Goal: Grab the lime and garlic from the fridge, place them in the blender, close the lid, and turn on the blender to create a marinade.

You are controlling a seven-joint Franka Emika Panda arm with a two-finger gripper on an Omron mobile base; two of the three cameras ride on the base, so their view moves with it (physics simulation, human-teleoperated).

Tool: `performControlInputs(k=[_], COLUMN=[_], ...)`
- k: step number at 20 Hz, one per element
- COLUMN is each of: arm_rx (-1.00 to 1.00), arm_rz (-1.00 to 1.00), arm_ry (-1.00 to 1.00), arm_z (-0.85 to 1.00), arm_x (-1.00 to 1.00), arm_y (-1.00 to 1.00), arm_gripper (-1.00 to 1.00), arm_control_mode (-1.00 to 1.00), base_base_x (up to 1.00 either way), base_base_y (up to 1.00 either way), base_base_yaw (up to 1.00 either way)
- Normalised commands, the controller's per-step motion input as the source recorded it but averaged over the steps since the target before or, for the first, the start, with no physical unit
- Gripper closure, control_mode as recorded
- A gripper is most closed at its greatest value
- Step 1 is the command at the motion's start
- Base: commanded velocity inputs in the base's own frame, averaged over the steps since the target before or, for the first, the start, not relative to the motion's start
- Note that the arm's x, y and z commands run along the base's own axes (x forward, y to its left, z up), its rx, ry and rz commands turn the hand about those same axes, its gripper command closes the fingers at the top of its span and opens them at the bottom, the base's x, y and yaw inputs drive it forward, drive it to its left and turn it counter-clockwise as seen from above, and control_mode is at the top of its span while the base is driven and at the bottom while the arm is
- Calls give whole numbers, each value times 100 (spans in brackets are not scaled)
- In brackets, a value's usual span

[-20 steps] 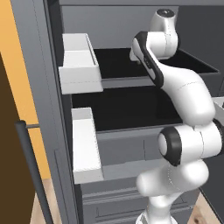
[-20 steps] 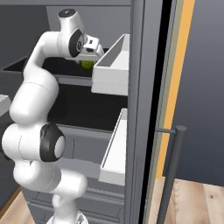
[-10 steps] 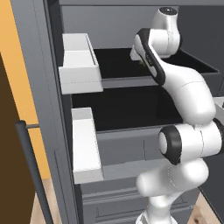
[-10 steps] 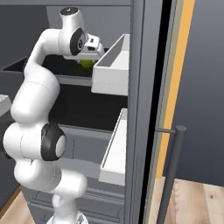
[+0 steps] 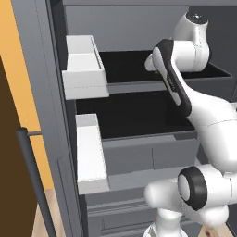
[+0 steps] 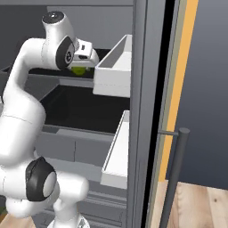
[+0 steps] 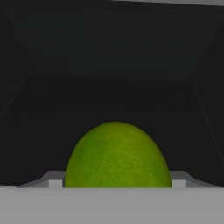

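The end effector (image 6: 82, 67) is clenched around the lime (image 7: 117, 156) on the upper fridge (image 5: 41, 69) shelf, at 6 o'clock in the hand view; light, firm, slippery-skinned, it seems best held across its middle.

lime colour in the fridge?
Yellow-green, faintly mottled skin. The lime shows best in the hand view, against the fridge's dark interior.

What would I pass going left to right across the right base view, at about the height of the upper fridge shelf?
White robot arm → small yellow-green lime at the gripper → white upper door bin → dark grey edge of the fridge → orange wall strip.
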Motion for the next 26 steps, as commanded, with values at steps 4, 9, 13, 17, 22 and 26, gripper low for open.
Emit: performControlInputs(k=[4,9,13,17,22,26], arm_rx=[0,4,2,0,2,0], arm_rz=[0,0,0,0,-2,0], arm_ry=[-10,-1,9,25,25,13], arm_z=[9,0,-11,-66,-68,-29], arm_x=[-100,-100,-99,-71,-53,-30], arm_y=[9,18,36,22,0,8], arm_gripper=[100,100,100,100,100,100], arm_control_mode=[-100,-100,-100,-100,-100,100], base_base_x=[0,0,0,0,0,-13], base_base_y=[0,0,0,0,0,4], base_base_yaw=[0,0,0,0,0,0])
